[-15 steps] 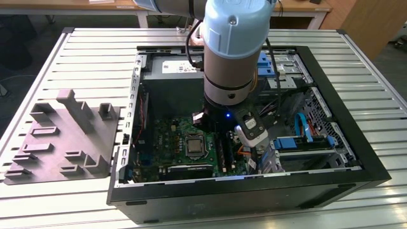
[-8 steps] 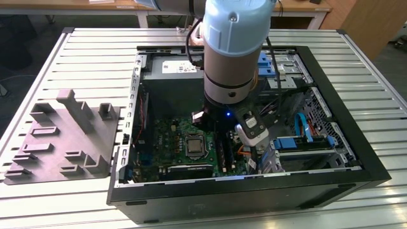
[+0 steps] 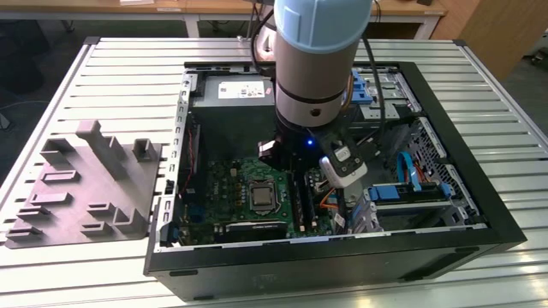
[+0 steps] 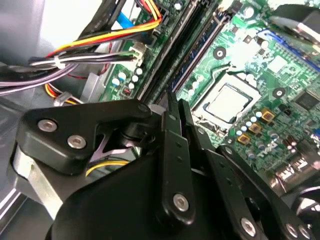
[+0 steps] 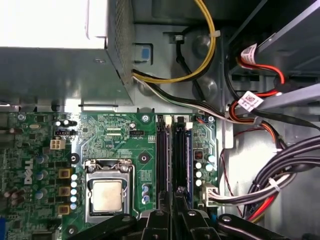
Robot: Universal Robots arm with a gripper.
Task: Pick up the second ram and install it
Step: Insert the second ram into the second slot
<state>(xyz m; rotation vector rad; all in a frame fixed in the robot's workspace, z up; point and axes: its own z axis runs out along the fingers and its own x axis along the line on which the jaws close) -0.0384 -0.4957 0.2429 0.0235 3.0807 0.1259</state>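
The arm reaches down into the open computer case point(image 3: 445, 237) that lies on the slatted tabletop point(image 3: 514, 122), and the gripper point(image 5: 176, 196) hangs directly over the memory slots point(image 5: 175, 150) beside the processor socket point(image 5: 107, 192) on the green motherboard point(image 5: 115, 135). In both wrist views the jaws stand pressed close together around a thin dark edge that lines up with the slots; this looks like the second ram point(image 5: 179, 192), held upright and lengthwise along a slot, though little of the stick itself is visible past the black fingers point(image 4: 172, 145). From this, the step in hand appears to be the installing, not the picking up: the stick is already inside the case, poised at or just above its slot. Whether it is already seated, or which of the parallel slots it meets, cannot be told from these views. Seating it would call for keeping the stick square to the slot and pressing straight down along its length, so that it does not tilt or catch on the slot's end. The bundled cables point(image 5: 280, 175) run just beside the slots on the side away from the processor socket and could be brushed. The purple-grey tray point(image 3: 86, 186) sits on the tabletop at the exterior view's left, well apart from the case, and the power supply point(image 3: 227, 96) lies inside the case beyond the motherboard.
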